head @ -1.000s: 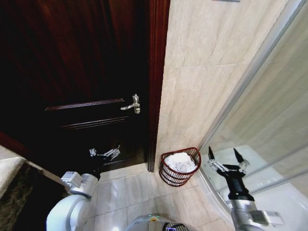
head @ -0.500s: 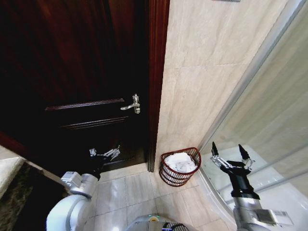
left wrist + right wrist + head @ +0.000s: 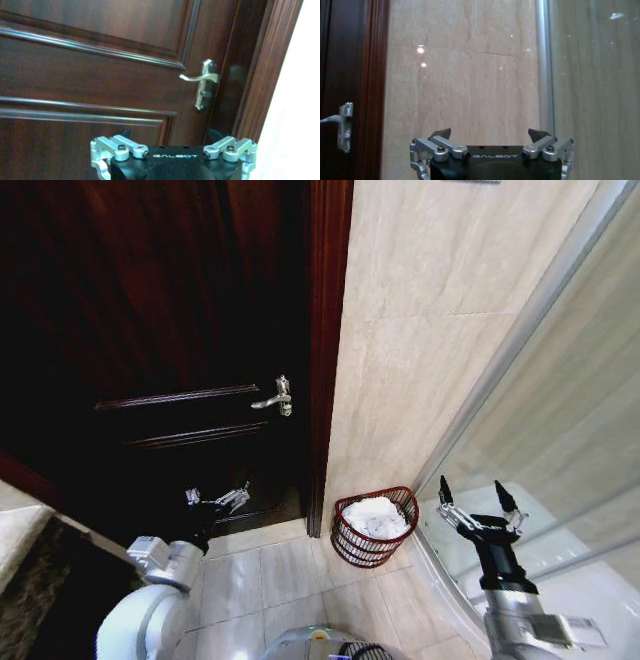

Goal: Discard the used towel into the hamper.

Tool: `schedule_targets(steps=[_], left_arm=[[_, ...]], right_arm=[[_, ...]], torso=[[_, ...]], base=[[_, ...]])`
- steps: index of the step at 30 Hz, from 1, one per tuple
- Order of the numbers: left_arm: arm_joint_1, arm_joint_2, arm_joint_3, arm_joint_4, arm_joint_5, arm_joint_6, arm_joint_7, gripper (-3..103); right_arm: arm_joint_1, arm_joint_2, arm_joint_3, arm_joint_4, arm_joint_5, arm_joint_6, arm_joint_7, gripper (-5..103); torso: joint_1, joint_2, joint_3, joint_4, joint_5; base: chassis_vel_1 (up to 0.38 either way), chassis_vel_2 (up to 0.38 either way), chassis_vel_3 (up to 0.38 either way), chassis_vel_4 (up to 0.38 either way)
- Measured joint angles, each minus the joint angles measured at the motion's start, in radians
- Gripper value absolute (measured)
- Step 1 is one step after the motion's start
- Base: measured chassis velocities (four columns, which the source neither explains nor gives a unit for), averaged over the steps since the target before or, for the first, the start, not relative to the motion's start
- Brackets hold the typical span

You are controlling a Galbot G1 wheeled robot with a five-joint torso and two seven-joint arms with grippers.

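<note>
The right pincer (image 3: 490, 134) stood with fingertips spread apart at the frame's bottom centre, facing a beige tiled wall (image 3: 465, 82). A dark wooden door frame (image 3: 375, 86) and silver door handle (image 3: 340, 125) lined the left edge; a glass shower panel (image 3: 595, 82) filled the right.

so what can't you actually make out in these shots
- Left gripper, head view: small against the dark door; finger state unclear.
- Left wrist view: fingertips barely rise above the gripper body.
- White towel in the hamper, head view: its lower part hidden by the wire wall.
- Behind the glass panel, beside the open right gripper: reflections blur it.
</note>
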Motion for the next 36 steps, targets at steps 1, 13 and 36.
schedule_targets(steps=[1, 13, 36], left_arm=[[0.0, 0.0, 0.0, 0.0, 0.0, 0.0, 0.0, 100], [0.0, 0.0, 0.0, 0.0, 0.0, 0.0, 0.0, 100], [0.0, 0.0, 0.0, 0.0, 0.0, 0.0, 0.0, 100]], right_arm=[[0.0, 0.0, 0.0, 0.0, 0.0, 0.0, 0.0, 100], [0.001, 0.0, 0.0, -0.001, 0.001, 0.0, -0.001, 100], [0.001, 0.0, 0.0, -0.002, 0.001, 0.0, -0.001, 100]], torso=[[0.0, 0.0, 0.0, 0.0, 0.0], [0.0, 0.0, 0.0, 0.0, 0.0], [0.0, 0.0, 0.0, 0.0, 0.0]], base=[[0.0, 0.0, 0.0, 0.0], [0.073, 0.074, 0.07, 0.073], [0.068, 0.072, 0.068, 0.066]])
